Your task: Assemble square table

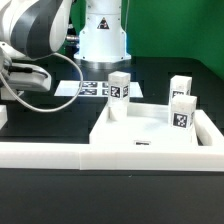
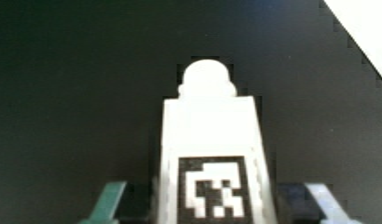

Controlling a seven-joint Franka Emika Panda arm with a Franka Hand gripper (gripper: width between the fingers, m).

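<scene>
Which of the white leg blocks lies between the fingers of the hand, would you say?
The leg block filling the wrist view, flanked by both fingers; the three others stand on the slab.

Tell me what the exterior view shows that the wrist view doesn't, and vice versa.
Exterior only: three upright leg blocks, the marker board, the white rail fence and the arm. Wrist only: the claw straddling a tagged leg block with a rounded tip; whether it grips is unclear. Both: the black work surface.
</scene>
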